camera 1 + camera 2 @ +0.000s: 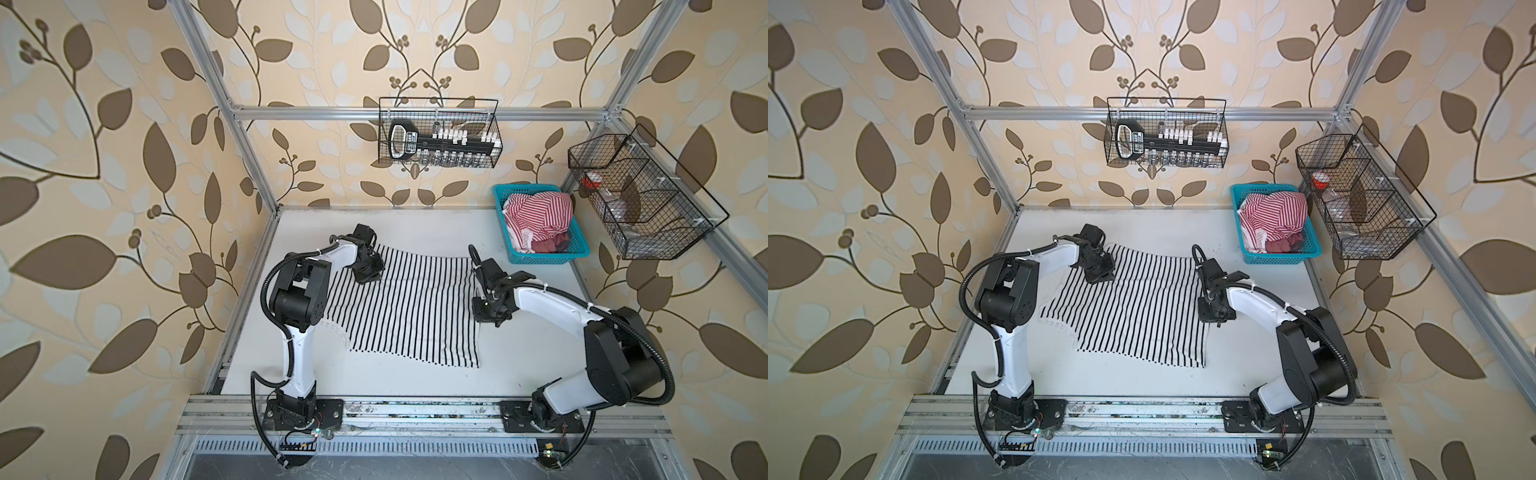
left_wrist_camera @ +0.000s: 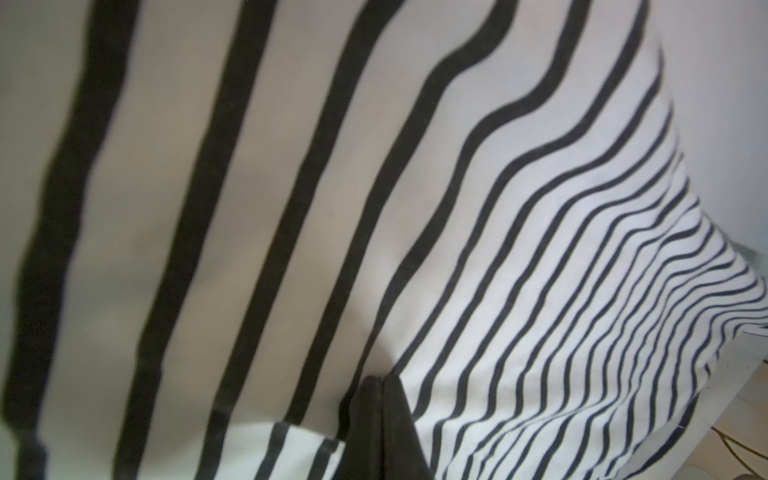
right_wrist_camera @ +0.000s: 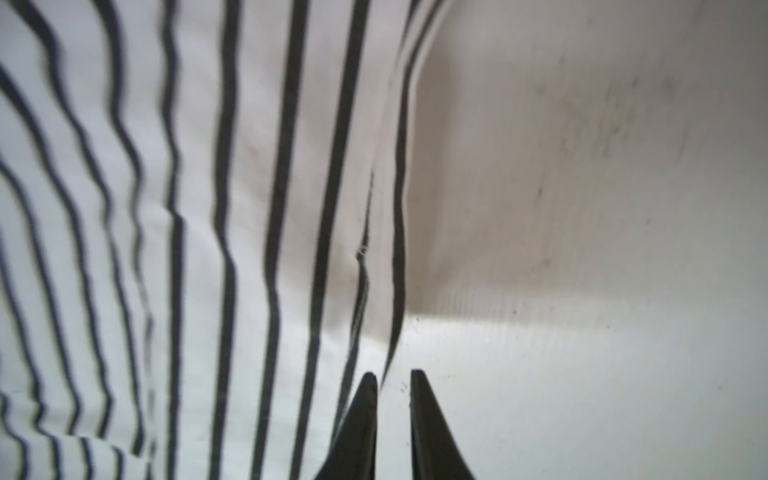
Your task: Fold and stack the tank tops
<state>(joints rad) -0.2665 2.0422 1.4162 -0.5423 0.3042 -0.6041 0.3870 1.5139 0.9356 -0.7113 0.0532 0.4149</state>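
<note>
The black-striped tank top (image 1: 411, 307) lies spread on the tabletop (image 1: 415, 228), its far left corner raised. The left gripper (image 1: 368, 272) is clamped shut on that corner. The right gripper (image 3: 394, 374) sits at the cloth's right edge with its jaws a narrow gap apart, and I see nothing pinched in them.

My worry is that with only one corner held, any pull from the left would drag the cloth askew and bunch it. The near left strap area still lies flat. If the right gripper re-closes there, it may catch a single layer, or miss the hem altogether.

Count:
- Two tank tops, the red-striped tank top (image 1: 536, 216) crumpled in the basket
- One teal basket (image 1: 540, 257), far right
- Two wire baskets (image 1: 438, 99) on the frame
- Two grippers
</note>
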